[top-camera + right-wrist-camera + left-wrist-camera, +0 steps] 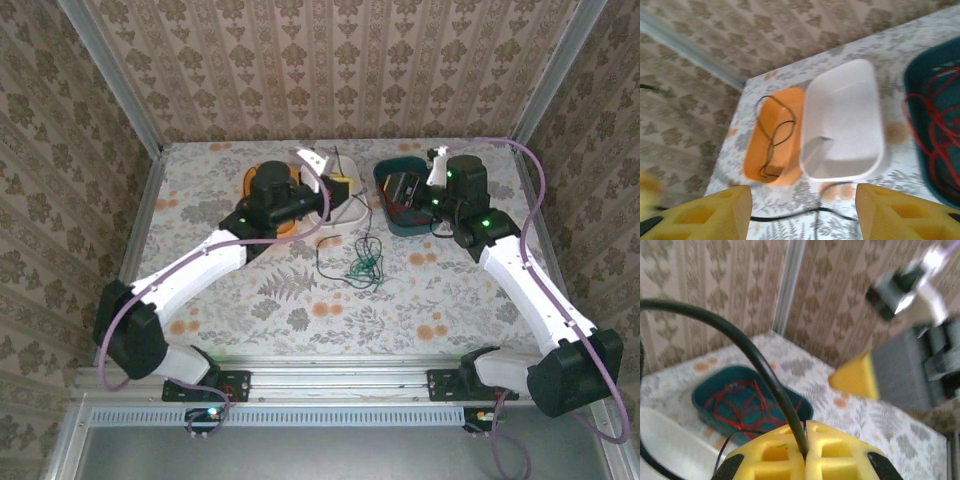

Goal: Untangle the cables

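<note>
**Cable sorting, roughly half done.** Nearest, on the worktop [300,300] just in front of the white tray [842,125], the green cable [366,263] lies knotted beside the black cable [319,262]. Parting this knot is the work left.

Just left of the white tray, the orange tray [752,150] holds a second black cable [774,132], loosely looped and on its own. Right of the white tray, the teal tray [702,400] holds the red cable [740,402], coiled alone. These two count as sorted.

- **Left claw** [805,450], over the white tray: its fingers are together, clamped on a black cable that arcs up and away. This is probably the knotted black cable, though the link cannot be traced.
- **Right claw** [802,195], right of the white tray near the teal tray: its fingers are well apart and hold nothing. A black strand crosses the worktop below the gap.

Probable next need is drawing the black cable clear of the green.
</note>
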Controlling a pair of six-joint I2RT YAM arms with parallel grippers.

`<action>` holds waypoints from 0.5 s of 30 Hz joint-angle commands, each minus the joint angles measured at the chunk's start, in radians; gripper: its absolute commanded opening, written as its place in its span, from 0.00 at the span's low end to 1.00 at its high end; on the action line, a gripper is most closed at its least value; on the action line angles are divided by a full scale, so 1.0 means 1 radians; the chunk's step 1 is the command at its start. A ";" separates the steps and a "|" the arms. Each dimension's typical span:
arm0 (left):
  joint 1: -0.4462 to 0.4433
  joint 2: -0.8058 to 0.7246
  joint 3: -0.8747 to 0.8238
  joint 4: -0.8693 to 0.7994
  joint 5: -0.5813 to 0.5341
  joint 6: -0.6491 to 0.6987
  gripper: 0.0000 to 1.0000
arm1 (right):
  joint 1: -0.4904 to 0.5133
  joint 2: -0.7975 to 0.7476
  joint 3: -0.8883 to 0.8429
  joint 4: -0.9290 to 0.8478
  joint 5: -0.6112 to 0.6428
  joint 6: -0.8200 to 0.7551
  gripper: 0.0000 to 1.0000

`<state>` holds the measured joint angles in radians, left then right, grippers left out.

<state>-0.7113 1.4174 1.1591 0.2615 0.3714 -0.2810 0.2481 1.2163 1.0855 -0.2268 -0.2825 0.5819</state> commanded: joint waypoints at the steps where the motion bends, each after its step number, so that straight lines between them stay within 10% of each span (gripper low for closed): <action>1: 0.038 -0.048 0.023 0.121 0.041 -0.093 0.00 | 0.001 0.000 -0.041 -0.055 0.076 0.013 0.59; 15: 0.162 -0.063 0.173 0.229 0.169 -0.164 0.00 | 0.052 0.226 -0.003 -0.191 -0.121 -0.112 0.59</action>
<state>-0.5739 1.3750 1.2667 0.4183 0.4999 -0.4194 0.2935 1.4151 1.0447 -0.3500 -0.3706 0.5152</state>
